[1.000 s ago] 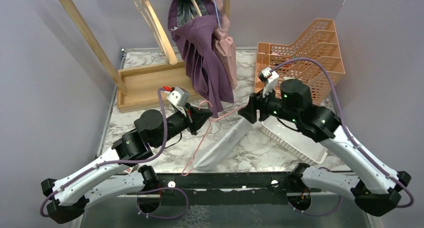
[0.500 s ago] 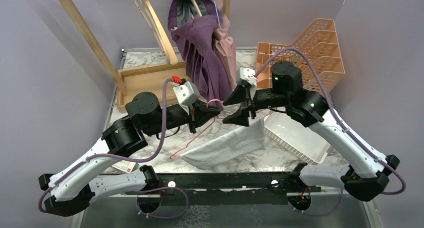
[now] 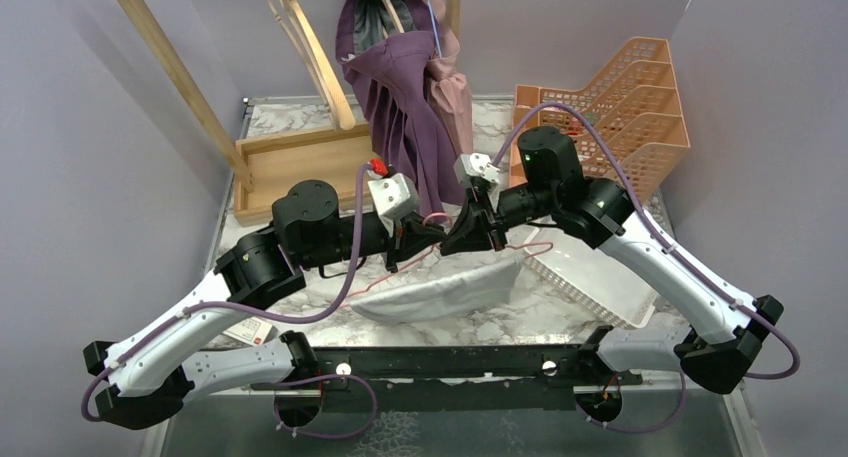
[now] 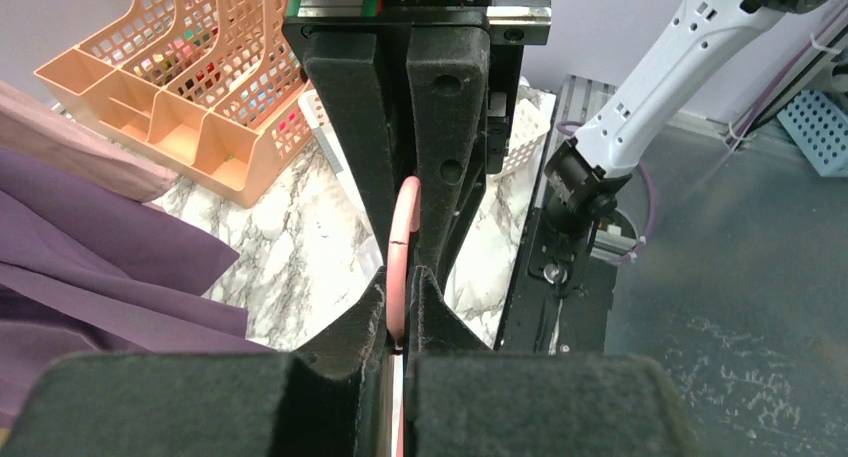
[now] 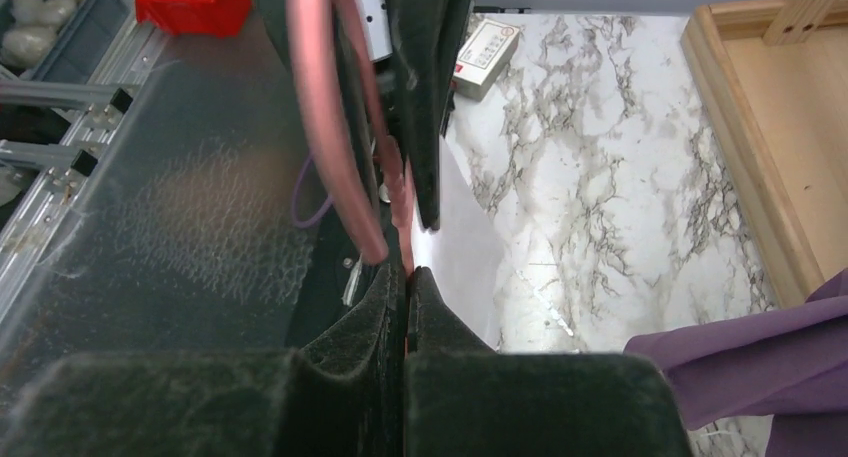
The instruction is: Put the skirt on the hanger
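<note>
Both grippers meet over the middle of the table in the top view. The thin pink hanger (image 3: 541, 247) runs between them, and its wire trails down to the left. My left gripper (image 3: 428, 233) is shut on the hanger's curved hook (image 4: 403, 239); the pink wire is pinched between the foam pads. My right gripper (image 3: 468, 233) faces it, shut on the hanger's wire (image 5: 322, 117), with a pink sliver at the fingertips. The white skirt (image 3: 442, 291) hangs from the hanger just below both grippers, and a pale patch of it (image 5: 455, 267) shows under the right gripper.
Purple and pink garments (image 3: 405, 117) hang from a wooden rack (image 3: 300, 167) right behind the grippers. An orange mesh organizer (image 3: 620, 102) stands at the back right, with a white basket (image 3: 590, 282) in front of it. A small box (image 5: 485, 45) lies near the front edge.
My right gripper swung left and closed on the hanger beside the left gripper. The left arm carried the hanger rightward. The skirt still hangs from the hanger.
</note>
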You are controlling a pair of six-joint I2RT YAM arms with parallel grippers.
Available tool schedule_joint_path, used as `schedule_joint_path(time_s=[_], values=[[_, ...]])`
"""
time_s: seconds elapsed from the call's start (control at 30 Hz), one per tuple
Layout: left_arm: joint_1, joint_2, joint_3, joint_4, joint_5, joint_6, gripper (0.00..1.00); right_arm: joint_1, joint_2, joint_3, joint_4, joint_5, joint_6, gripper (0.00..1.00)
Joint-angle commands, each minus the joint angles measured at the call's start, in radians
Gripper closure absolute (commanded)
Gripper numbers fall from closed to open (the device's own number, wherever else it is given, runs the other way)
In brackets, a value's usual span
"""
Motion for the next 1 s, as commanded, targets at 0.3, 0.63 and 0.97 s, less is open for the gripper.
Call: schedule_joint_path(time_s=[0.3,0.63,0.97], values=[[-0.001,-0.187,-0.088,-0.002,-0.123,-0.11,0.41,0.004,-0.222,-0.138,0.316,0.057,0.132,0.99],[-0.001,-0.202,-0.127,-0.16,0.079,-0.089,0.39,0.004,-0.195,-0.06,0.248,0.06,0.116,0.99],[-0.001,-0.188,-0.124,-0.23,-0.02,-0.008,0.66,0.003,-0.192,-0.052,0.236,0.034,0.111,0.99]])
